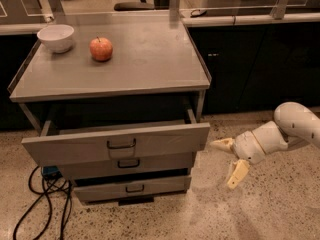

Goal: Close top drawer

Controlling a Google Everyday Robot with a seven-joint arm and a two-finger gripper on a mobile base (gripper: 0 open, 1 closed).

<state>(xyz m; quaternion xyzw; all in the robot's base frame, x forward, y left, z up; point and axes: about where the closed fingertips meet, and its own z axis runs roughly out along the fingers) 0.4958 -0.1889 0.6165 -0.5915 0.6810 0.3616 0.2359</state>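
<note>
Grey top drawer (pixel 75 148) standing open on cabinet (pixel 150 69), gripper (pixel 222 164) just beside drawer's right front corner, fingers (pixel 223 144) spread wide, holding nothing, apple (pixel 101 49) and bowl (pixel 56 37) on top.

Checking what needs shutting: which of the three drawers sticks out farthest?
The top drawer, widest front, directly under the tabletop; the two lower drawers sit further back. The gripper hovers open beside its right end.
</note>
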